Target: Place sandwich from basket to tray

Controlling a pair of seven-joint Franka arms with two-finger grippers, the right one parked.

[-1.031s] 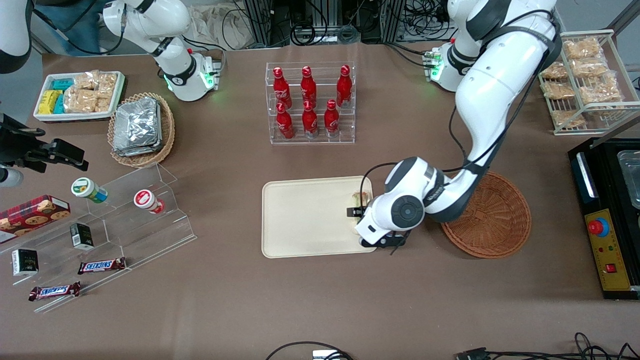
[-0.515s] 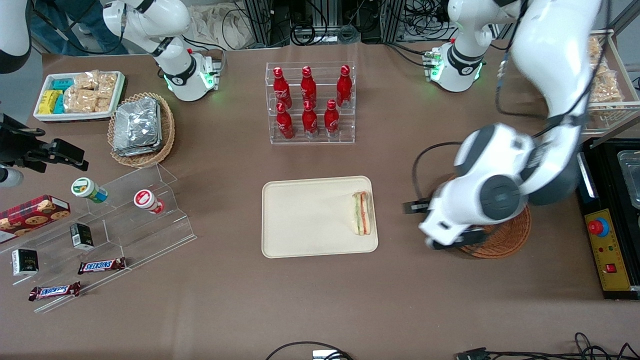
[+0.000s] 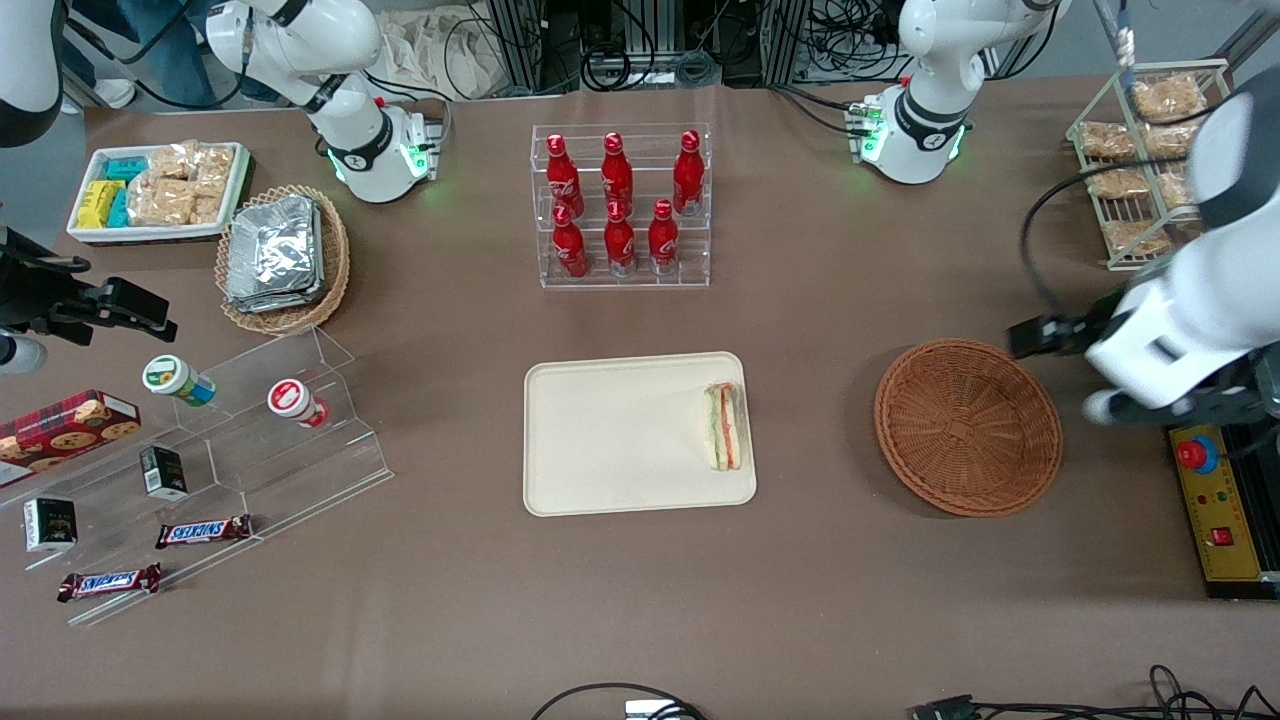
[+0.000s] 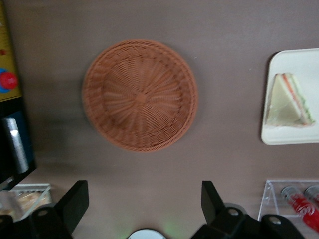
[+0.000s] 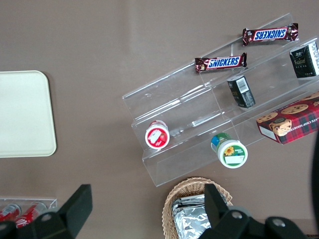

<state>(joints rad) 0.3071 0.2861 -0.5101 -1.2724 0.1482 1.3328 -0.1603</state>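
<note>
One sandwich hugs the tray edge nearest the basket; the gripper, spread and holding nothing, hangs above bare table.

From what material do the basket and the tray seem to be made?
The basket looks like woven wicker, reddish-brown and matte: strands radiate from its centre. The tray, holding the sandwich, seems smooth cream plastic, though this is unsure. The open gripper hangs above the table beside the basket.
</note>
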